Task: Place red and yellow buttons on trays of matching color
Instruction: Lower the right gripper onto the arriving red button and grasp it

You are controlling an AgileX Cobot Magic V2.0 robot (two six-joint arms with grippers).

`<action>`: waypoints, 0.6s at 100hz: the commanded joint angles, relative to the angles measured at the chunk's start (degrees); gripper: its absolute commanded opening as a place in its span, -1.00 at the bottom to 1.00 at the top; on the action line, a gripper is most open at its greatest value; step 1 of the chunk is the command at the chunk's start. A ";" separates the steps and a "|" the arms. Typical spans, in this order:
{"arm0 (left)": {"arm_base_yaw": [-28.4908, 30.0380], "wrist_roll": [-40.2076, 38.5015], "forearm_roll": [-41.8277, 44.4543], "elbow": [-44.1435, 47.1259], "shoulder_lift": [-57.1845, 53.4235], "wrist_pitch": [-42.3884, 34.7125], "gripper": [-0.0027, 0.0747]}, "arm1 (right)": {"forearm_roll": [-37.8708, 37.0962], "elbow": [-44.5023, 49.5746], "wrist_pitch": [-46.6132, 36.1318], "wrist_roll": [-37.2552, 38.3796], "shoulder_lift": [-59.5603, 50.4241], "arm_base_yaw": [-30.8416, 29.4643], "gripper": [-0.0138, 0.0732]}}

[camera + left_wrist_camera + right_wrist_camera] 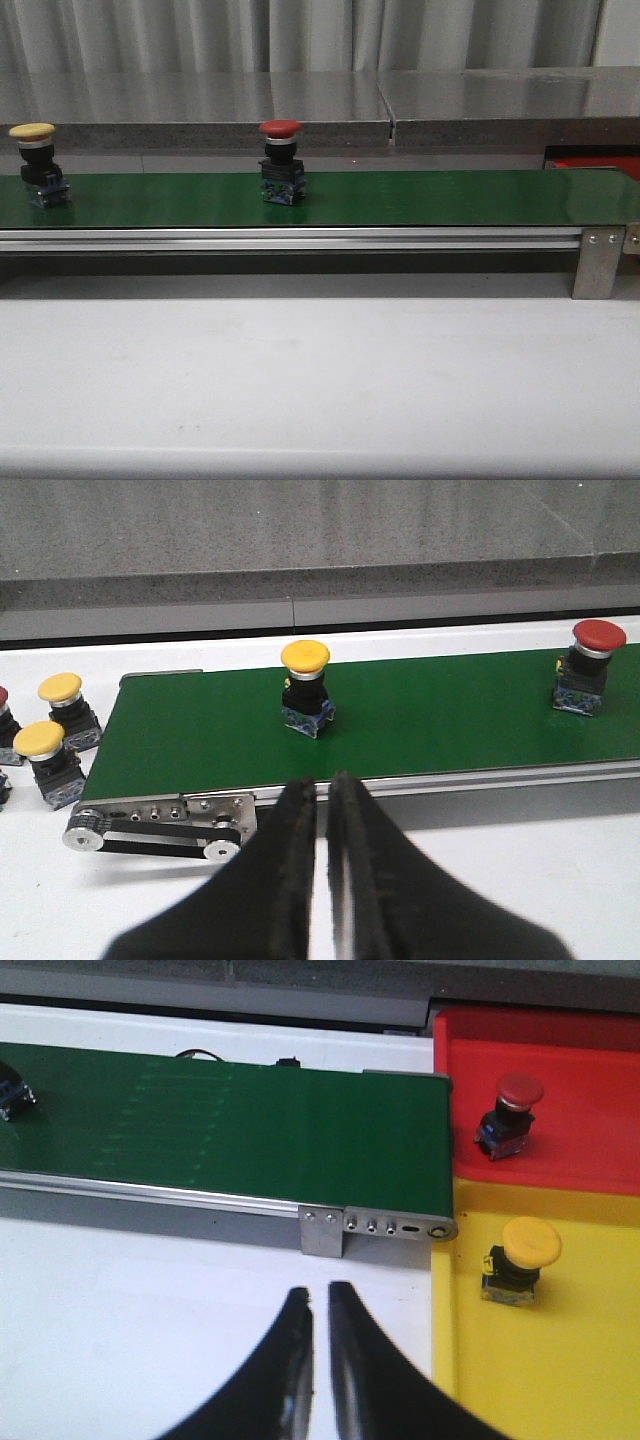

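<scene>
A small red button with a round domed cap [280,128] sits on a black and blue block. It stands upright on the long green belt [420,197], near the middle in the front view. A yellow button with the same domed cap [32,131] stands upright on the belt too, far toward the left end and well apart from the red one.

The flat bright red tray with a low edge [580,1080] lies just past the right end of the belt. One red button [511,1115] stands in it. The flat yellow tray [560,1360] lies right beside the red tray, touching it. One yellow button [522,1258] stands in it.

Two more yellow buttons [58,735] wait on the white table [320,380] off the left end of the belt.

The left gripper [321,790] hangs over the table just in front of the belt. Its black fingers are almost pressed together and hold nothing. The right gripper [318,1300] hangs over the table near the trays. Its fingers are close, with a thin gap, and they hold nothing.
</scene>
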 commanded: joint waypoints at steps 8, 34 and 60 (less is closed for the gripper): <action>-0.45 -0.24 -1.11 -1.54 0.00 -4.84 -0.98 | 1.00 -1.31 -2.77 -0.47 -0.15 -0.06 0.54; -0.45 -0.24 -1.23 -1.54 0.00 -4.84 -0.98 | 6.42 -4.33 -1.62 -6.09 3.69 -0.01 0.66; -0.45 -0.24 -1.23 -1.54 0.00 -4.84 -0.98 | 14.29 -12.07 1.80 -14.03 16.32 0.37 0.66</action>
